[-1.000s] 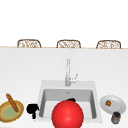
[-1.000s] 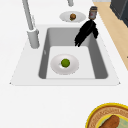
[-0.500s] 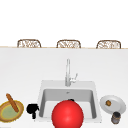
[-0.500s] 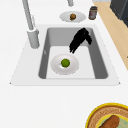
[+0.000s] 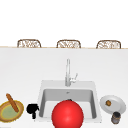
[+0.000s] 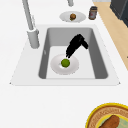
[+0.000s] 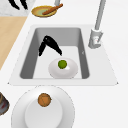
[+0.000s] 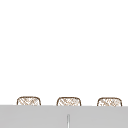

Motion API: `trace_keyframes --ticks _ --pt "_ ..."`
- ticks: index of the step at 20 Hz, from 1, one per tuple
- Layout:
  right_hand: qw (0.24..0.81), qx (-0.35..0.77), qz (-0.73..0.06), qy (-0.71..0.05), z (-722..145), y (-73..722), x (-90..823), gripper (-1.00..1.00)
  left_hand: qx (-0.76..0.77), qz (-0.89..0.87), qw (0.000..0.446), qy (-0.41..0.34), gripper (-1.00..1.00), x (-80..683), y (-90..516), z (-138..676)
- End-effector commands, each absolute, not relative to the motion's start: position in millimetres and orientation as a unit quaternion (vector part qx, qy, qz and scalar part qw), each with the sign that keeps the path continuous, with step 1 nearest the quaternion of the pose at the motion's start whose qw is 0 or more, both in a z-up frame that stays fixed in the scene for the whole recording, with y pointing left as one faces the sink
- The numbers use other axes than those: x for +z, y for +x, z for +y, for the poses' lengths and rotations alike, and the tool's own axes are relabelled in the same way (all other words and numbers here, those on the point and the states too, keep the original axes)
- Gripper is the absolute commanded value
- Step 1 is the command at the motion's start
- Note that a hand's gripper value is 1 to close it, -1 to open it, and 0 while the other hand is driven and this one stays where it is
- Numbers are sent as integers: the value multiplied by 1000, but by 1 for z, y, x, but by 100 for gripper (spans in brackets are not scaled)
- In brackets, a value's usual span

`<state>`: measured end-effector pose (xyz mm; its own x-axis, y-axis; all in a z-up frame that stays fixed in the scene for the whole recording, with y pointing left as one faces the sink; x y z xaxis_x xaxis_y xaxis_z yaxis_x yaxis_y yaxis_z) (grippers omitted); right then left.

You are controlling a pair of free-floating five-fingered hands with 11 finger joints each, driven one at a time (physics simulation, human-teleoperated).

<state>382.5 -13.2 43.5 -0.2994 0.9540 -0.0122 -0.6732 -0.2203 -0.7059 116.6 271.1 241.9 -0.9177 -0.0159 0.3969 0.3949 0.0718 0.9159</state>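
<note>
White counter (image 5: 22, 72) around sink (image 6: 100, 65), tap (image 5: 67, 72) behind basin. We see right hand (image 6: 76, 45) inside sink, fingers straight, tips just above green ball (image 6: 65, 62) on white plate (image 6: 56, 68); contact we cannot tell. Left hand (image 5: 32, 109) hovers left of sink, fingers extended, holding nothing. Red sphere (image 5: 67, 114) blocks basin in front view.

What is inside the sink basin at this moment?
In the sink lies a white plate carrying a green ball. A black hand reaches down with straight fingers just above the ball. In the front view, a red ball covers the basin floor.
</note>
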Motion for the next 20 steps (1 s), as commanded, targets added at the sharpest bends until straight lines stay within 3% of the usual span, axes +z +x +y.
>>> trace_keyframes --ticks 1,13,20 --pt "569 726 -301 -241 -15 391 37 -100 -668 -716 154 -132 0 242 117 271" --pt "605 694 -277 -277 0 397 -9 -100 -668 -716 154 -132 0 242 117 271" --pt "584 712 -276 -277 2 418 -29 -100 -668 -716 154 -132 0 242 117 271"
